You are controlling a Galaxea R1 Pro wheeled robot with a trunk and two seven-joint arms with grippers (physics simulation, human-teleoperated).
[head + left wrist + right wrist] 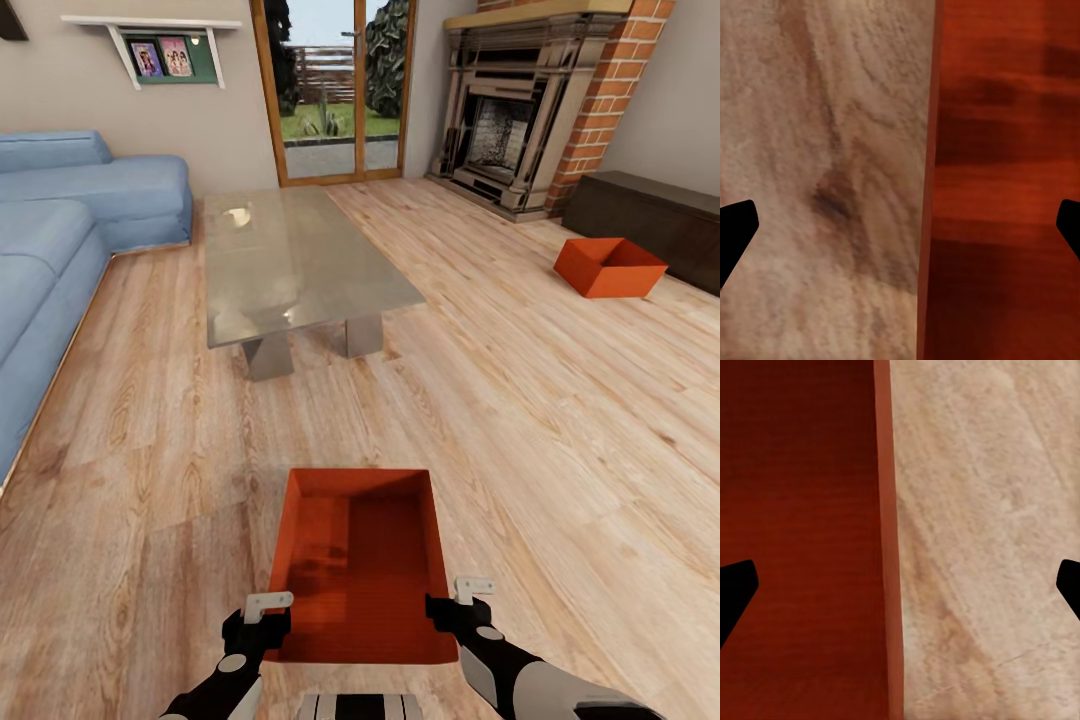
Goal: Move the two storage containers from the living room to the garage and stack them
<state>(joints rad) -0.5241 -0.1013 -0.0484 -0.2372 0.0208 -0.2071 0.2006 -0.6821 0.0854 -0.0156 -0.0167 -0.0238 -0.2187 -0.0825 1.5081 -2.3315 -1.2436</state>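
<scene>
I am in the living room. One orange-red storage container (360, 570) lies open-topped on the wood planks just in front of me. My left gripper (258, 625) hangs open over its left wall, and in the left wrist view that wall (934, 187) runs between the fingertips of the gripper (900, 225). My right gripper (455, 605) is open astride the right wall (889, 547), seen midway in the gripper (900, 585) there. The second storage container (608, 266) sits far right beside a dark cabinet. The garage is out of view.
A glass coffee table (290, 260) stands ahead of the near container. A blue corner sofa (60, 230) lines the left side. At the back are a glazed door (335, 90) and a brick fireplace (520, 110); a low dark cabinet (650, 215) runs along the right wall.
</scene>
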